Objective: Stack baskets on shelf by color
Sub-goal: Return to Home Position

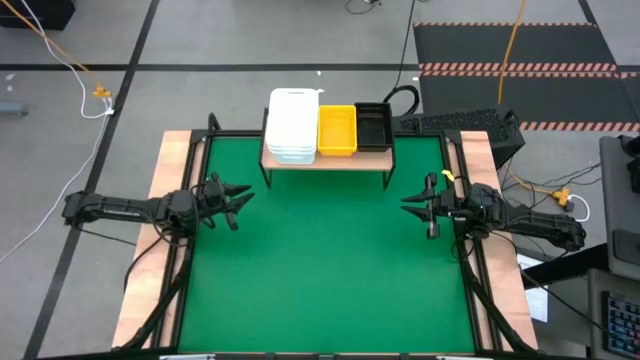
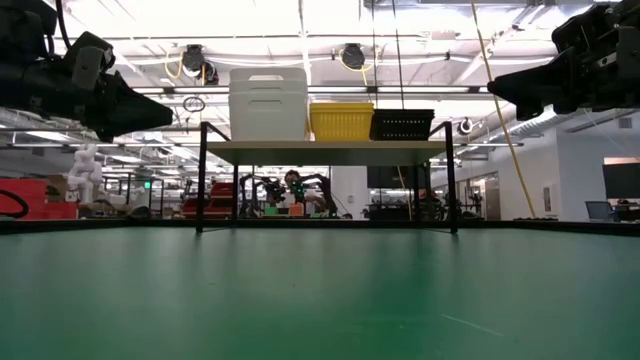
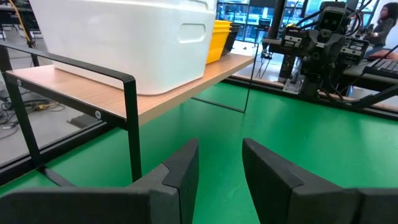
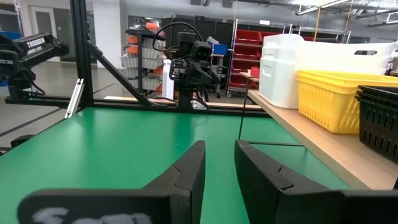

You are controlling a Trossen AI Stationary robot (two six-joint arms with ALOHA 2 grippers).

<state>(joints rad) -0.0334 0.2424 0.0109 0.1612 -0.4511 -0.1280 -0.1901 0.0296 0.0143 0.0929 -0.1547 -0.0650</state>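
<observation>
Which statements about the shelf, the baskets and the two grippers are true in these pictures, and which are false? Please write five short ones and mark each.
1. The white baskets stand on the shelf and rise higher than the yellow baskets. True.
2. The yellow baskets sit between the white ones and the black baskets. True.
3. The left gripper holds a black basket. False: it is open and empty, at the left side of the green mat.
4. One basket lies on the green mat. False: every basket in view is on the shelf.
5. The right gripper is shut on the shelf's edge. False: it is open, at the mat's right side, apart from the shelf.
</observation>
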